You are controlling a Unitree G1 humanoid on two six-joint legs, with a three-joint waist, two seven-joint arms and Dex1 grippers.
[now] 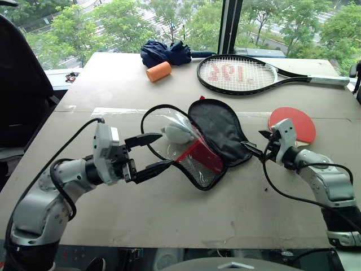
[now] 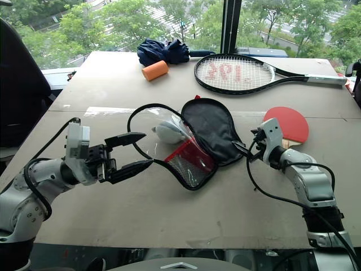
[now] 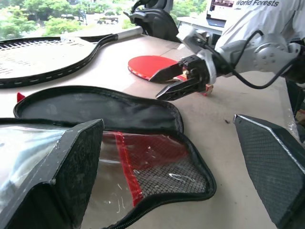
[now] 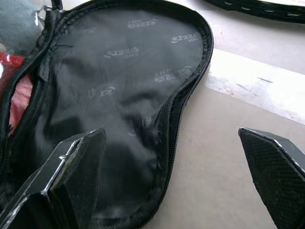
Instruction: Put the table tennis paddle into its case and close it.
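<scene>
From the head camera, the bench (image 1: 169, 226) carries the case (image 1: 211, 138) lying unzipped at its middle, black lining up, red mesh half folded toward the left gripper (image 1: 152, 152), whose fingers are spread wide, holding nothing, just beside the case's edge. The table tennis paddle (image 1: 296, 124) lies flat to the right of the case, behind the right gripper (image 1: 265, 144). Farther back sit a black tennis racket (image 1: 248, 73), a dark blue umbrella (image 1: 165, 52) and an orange cylinder (image 1: 158, 71). The left wrist view shows the case's mesh pocket (image 3: 162, 164) close ahead and the right gripper's fingers (image 3: 164, 74) parted, empty, in front of the paddle. The right wrist view shows its fingers (image 4: 81, 162) released over the case's black lining (image 4: 124, 95).
</scene>
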